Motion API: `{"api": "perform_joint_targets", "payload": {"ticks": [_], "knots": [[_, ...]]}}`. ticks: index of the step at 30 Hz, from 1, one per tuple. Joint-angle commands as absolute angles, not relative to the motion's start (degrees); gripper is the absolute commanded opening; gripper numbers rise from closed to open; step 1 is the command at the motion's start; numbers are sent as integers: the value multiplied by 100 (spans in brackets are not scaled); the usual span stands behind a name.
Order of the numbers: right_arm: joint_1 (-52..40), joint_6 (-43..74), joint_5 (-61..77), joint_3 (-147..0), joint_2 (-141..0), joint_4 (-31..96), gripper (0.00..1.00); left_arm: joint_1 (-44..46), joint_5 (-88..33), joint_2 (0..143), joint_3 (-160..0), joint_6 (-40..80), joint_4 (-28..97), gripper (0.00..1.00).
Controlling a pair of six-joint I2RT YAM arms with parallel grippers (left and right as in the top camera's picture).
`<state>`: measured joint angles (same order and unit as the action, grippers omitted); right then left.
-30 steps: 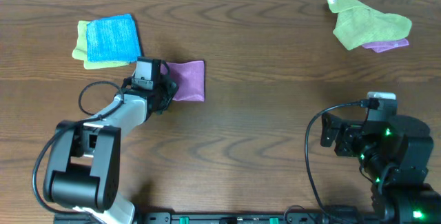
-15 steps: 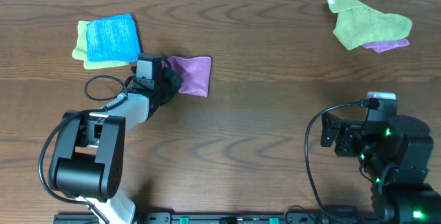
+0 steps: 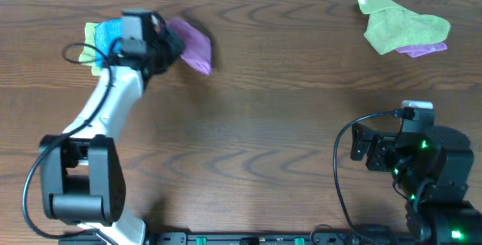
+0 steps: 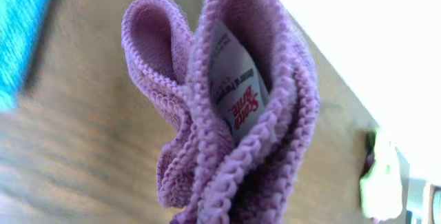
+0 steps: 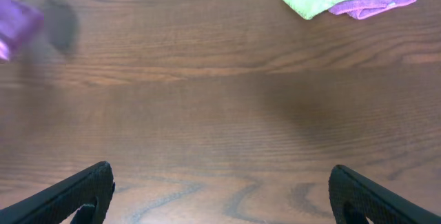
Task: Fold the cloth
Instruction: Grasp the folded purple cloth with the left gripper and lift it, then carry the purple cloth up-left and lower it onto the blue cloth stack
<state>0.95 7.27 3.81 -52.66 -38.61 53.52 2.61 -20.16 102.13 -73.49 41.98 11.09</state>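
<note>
Your left fingers [image 3: 169, 46] are gripping the cloth [image 3: 193, 46], hanging to their right; the distant right fingers [image 5: 77, 192] are standing open.

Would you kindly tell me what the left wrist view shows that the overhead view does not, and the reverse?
Left wrist only: the white printed tag tucked inside the bunched purple cloth. Overhead only: the left gripper shut on that cloth, and the right arm parked apart. Both: the cloth, the blue cloth and the wooden table.
</note>
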Motion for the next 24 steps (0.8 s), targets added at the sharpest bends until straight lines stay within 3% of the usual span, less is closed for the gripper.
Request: {"api": "perform_joint_targets", "payload": {"ticks": [1, 7, 24], "knots": [[132, 829, 320, -5231, -3852, 5360, 99, -38, -1966, 10082, -7747, 3918, 1219, 6], [132, 829, 320, -5231, -3852, 5360, 99, -519, -1813, 10082, -8023, 3916, 1194, 6], [132, 829, 320, -5231, -3852, 5360, 99, -803, -1374, 10938, -8023, 3870, 311, 6]]}}
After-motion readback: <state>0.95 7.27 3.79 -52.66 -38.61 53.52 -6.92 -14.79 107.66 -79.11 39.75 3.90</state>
